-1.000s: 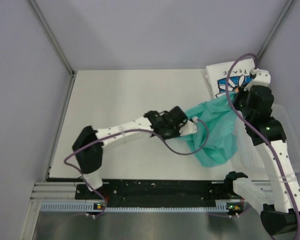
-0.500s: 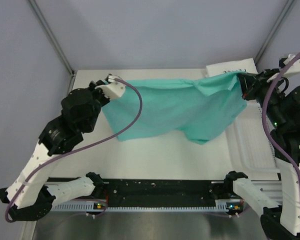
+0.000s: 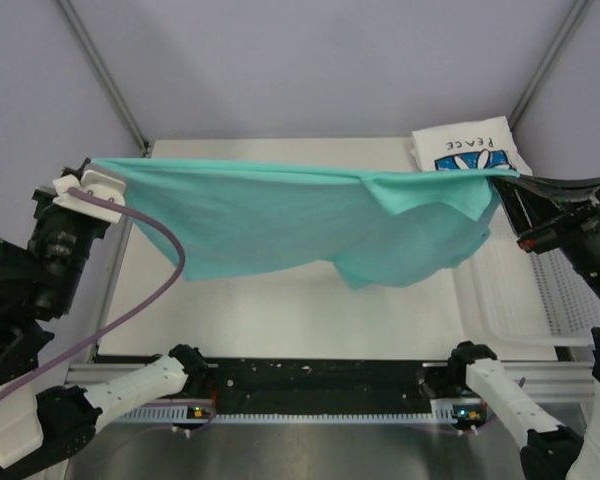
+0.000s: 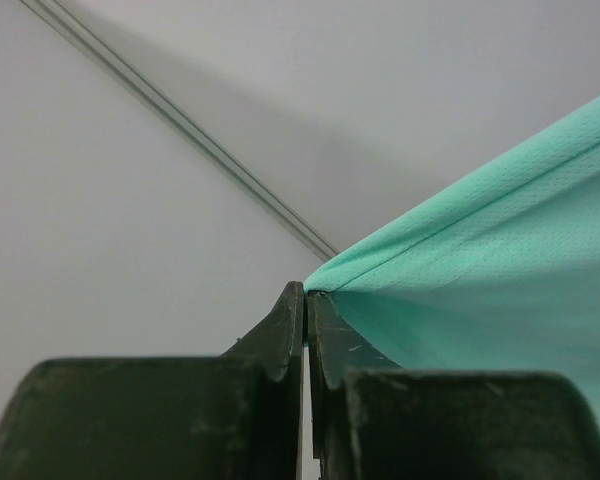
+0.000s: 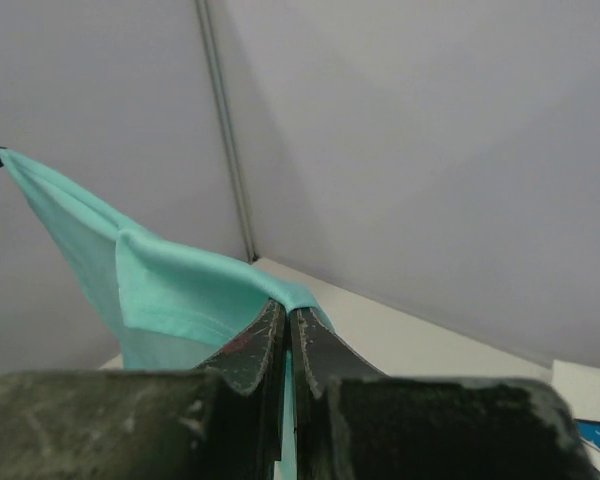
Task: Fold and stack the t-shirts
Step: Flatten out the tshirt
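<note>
"Look, the green shirt hangs in the air over the desk, pulled tight between both arms."

"Who holds it?"

"The left gripper and the right gripper, each pinching one small edge. Pull harder and a corner could slip out. Then it drops in a heap."

"And the white shirt?"

"Lying at the far right corner."
</note>
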Tool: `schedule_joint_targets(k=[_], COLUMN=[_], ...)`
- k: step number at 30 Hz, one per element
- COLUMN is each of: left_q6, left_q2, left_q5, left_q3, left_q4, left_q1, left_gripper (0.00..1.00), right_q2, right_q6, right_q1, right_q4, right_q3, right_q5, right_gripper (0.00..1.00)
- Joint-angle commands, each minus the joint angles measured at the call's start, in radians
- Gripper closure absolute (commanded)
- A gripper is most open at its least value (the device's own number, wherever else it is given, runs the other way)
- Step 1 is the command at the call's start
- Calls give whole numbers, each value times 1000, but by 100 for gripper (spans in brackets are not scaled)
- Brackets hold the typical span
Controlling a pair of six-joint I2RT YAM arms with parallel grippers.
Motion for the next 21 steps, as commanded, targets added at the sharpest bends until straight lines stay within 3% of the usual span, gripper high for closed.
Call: schedule_joint_targets(k=[1, 5, 10, 13, 21], left_q6=[5, -7, 62, 64, -15], left_q2=[20, 33, 69, 120, 402], left_q5=[32, 35, -71, -36, 190], left_q3=[85, 13, -171, -292, -592], left_q4=[-16, -22, 146, 217, 450], left_q1=[7, 7, 8, 45, 348], left_gripper=[100, 100, 100, 100, 100], right_q2=[-3, 67, 256, 357, 624], right_q6=[42, 70, 90, 102, 79], right_q1=[-6, -6, -6, -7, -6], right_q4=[15, 4, 18, 88, 240], right_q3=[63, 49, -32, -113, -345], right_q5=[-26, 26, 109, 139, 213], right_gripper=[100, 100, 100, 100, 100])
